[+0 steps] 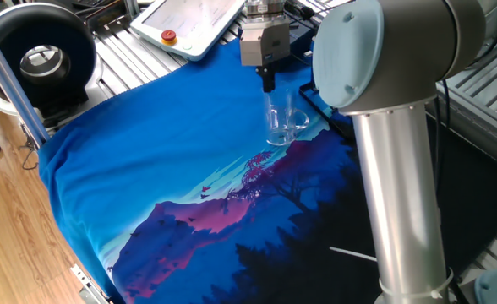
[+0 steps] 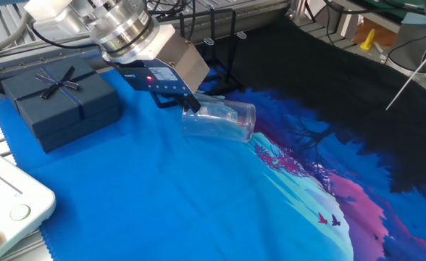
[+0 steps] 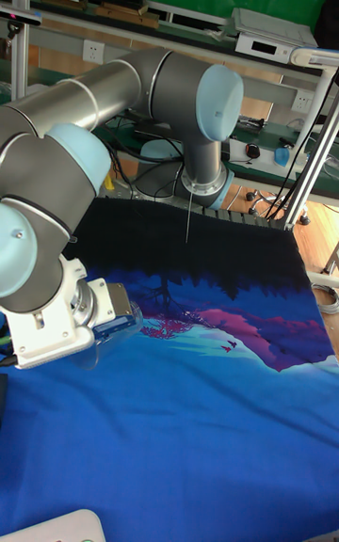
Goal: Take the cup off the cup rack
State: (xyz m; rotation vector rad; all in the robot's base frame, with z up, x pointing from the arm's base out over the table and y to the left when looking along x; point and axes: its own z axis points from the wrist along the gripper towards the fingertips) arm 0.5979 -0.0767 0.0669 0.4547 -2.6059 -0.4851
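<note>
In one fixed view, a black fan housing [image 1: 39, 57] is sitting at the far left, off the edge of the blue printed cloth [image 1: 164, 160] that is covering the table. Further right, a white teach pendant [image 1: 189, 21] is lying at the cloth's top edge. Right of it, the gripper [image 1: 268, 83] is pointing down, and its dark fingers are closing on the rim of the cup [image 1: 282, 118], which is lying on its side beneath them on the cloth, its looped handle facing right. The grey robot arm [image 1: 401, 127] is filling the right side of this view.

In the other fixed view, a dark navy box [image 2: 57, 101] with a bow is resting at the left on the cloth [image 2: 162, 196]. Right of it, the gripper [image 2: 188, 103] is coming in from the upper left, a red light glowing on its body, and it is gripping the cup [image 2: 220, 122] by the rim; here the cup is seen on its side, its thick base pointing right. Behind and just right of the gripper, the cup rack [image 2: 220, 43] is standing with its thin black bars upright, apart from the cup, so the cup is off the rack.

In the tall fixed view, the gripper [image 3: 122, 311] is sitting at the left edge, and the cup is too faint to make out clearly.
</note>
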